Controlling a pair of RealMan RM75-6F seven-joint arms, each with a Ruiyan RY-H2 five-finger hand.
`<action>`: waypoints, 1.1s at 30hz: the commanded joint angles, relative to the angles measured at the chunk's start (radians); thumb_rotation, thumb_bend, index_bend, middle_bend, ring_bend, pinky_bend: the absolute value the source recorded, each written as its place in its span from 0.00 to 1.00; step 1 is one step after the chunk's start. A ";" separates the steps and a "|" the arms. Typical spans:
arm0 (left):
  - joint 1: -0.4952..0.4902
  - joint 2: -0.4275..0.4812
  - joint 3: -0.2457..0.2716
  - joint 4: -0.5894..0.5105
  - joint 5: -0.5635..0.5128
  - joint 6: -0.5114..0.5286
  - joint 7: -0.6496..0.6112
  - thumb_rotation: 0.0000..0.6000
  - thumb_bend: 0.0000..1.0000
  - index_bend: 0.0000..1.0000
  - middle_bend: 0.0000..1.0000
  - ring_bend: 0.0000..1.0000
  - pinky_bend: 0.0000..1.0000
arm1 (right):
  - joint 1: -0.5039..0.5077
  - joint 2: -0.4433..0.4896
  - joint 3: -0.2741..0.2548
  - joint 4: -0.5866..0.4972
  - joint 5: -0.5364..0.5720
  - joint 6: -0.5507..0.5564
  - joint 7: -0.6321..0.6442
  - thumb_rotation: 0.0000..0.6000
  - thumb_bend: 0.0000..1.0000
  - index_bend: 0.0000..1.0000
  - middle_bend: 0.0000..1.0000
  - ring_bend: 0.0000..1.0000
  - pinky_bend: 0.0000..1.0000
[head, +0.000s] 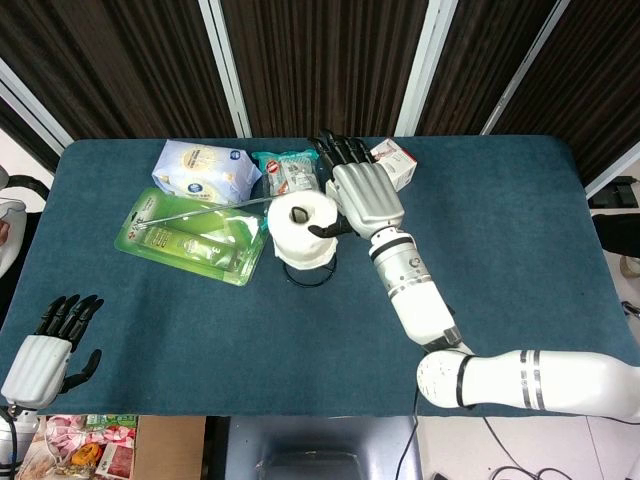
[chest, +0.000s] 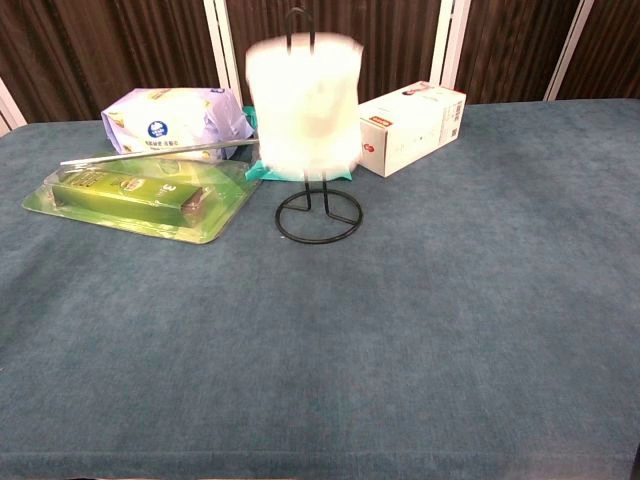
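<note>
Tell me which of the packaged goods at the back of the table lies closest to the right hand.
The white box with red print: it lies right beside the fingers of the right hand, partly hidden by them. The teal packet lies further left, the lavender pack further still.

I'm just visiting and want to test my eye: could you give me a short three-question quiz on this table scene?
1. True or false: the paper roll sits on the black wire stand.
2. Which hand is beside the roll? A) the left hand B) the right hand
3. Fill in: the green package lies on the ____ table cloth.

Key: 1 true; the stand's loop pokes out above the roll. 2 B; its fingers are spread, the thumb at the roll's side. 3 blue.
</note>
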 joint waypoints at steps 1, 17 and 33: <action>0.000 0.000 0.000 0.000 0.001 0.001 0.001 1.00 0.46 0.00 0.06 0.02 0.07 | -0.044 0.065 -0.028 -0.073 -0.056 -0.026 0.021 1.00 0.18 0.00 0.00 0.00 0.04; 0.012 0.003 0.004 -0.001 0.028 0.047 -0.017 1.00 0.46 0.00 0.06 0.02 0.07 | -0.738 0.058 -0.713 -0.026 -1.175 0.328 0.171 1.00 0.18 0.00 0.00 0.00 0.00; 0.013 0.003 0.003 0.001 0.036 0.056 -0.013 1.00 0.46 0.00 0.06 0.02 0.07 | -1.000 -0.057 -0.683 0.267 -1.178 0.474 0.301 1.00 0.18 0.00 0.00 0.00 0.00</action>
